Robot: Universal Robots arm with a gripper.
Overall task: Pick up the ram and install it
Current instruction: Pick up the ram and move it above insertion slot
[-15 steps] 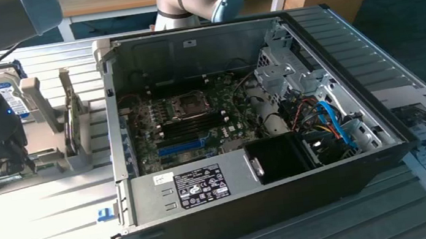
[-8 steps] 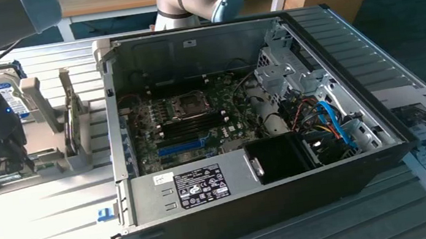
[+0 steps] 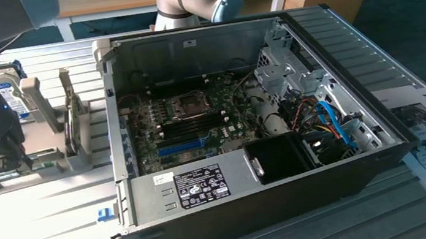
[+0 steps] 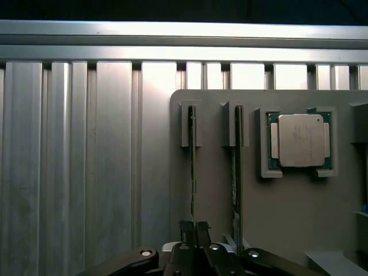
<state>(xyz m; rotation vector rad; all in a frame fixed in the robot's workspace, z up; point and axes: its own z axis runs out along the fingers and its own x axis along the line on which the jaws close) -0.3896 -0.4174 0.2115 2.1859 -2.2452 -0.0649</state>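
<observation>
While the arm stands over the grey holder [image 4: 215, 184] on the tabletop [image 4: 86, 172], the hand [image 4: 194, 229] is nearly closed, its fingertips pinching the upper edge of the ram [image 4: 194, 167]. The ram stands on edge in the slot nearest the holder's rim. A second stick [image 4: 236, 172] fills the next slot, with a processor [image 4: 301, 140] in the holder's pocket beyond it. The open case [image 3: 285, 165] lies beside the holder.

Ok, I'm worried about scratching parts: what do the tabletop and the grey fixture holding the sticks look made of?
The tabletop looks like bare aluminium: silvery, grooved slats with bright reflections. The grey fixture looks like matte plastic, perhaps printed: dull, even colour with no glare, though painted metal cannot be ruled out.
</observation>
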